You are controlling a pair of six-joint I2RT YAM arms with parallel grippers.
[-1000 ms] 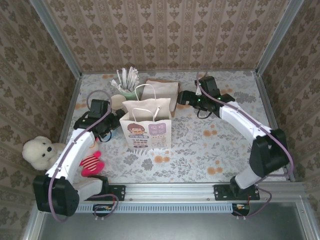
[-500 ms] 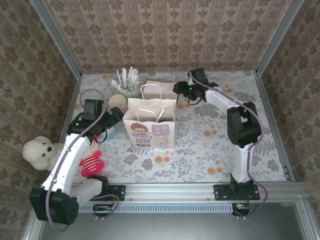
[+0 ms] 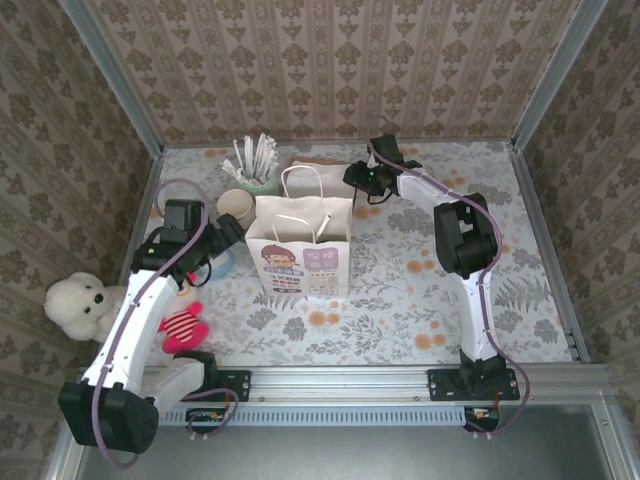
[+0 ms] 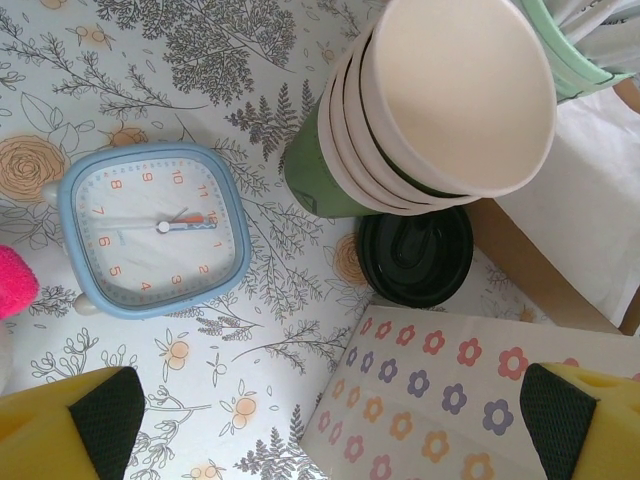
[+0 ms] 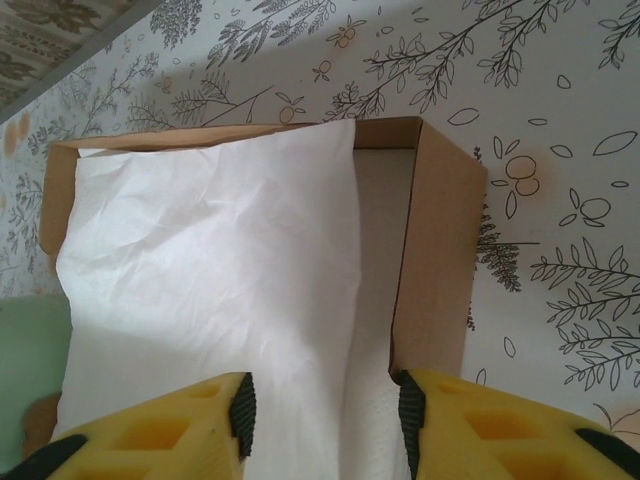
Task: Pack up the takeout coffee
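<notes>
Left pincer (image 4: pixel 330 425): wide open, empty, above table near paper bag, holding nearly still.
Right pincer (image 5: pixel 320 420): half-closed over white paper (image 5: pixel 200 280); grip unclear.

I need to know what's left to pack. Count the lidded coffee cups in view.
0. Only a loose black lid lies between the stack of lidless cups and the flowered paper bag. Lidded cups may be hidden inside the bag.

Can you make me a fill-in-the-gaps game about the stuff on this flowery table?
The alarm clock has a ___ frame.
The table has a loose round ___ lid.
The paper bag has rows of little ___ printed on its side.
The cardboard box is lined with ___ paper.
Missing words: blue, black, flowers, white.
</notes>
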